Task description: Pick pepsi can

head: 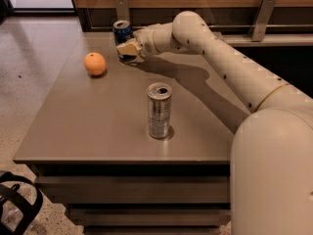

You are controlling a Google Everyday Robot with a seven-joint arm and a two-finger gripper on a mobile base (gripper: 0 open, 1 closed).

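Nearest on the table (83, 131) stands a tall silver-grey can (159, 110), upright and open-topped, well apart from the work. Further back on the left lies an orange (95, 63), near the claw but not touching it. At the far edge the claw (129, 49) sits low over the table, just beside and in front of the pepsi can (122, 32). The can stands upright with its silver top showing, and the claw hides its lower part. The claw has just shut, but I cannot tell whether it touches the can.

The step in hand looks like the final approach and grasp. To do it well, the claw should centre on the can's body below the rim and close gently, so the can neither tips nor slides off the back edge. The lift should go straight up, clear of the orange.

The arm (220, 62) reaches from the robot's body at near right, stretched long across the table toward the far left, with the wrist bent down to the claw.
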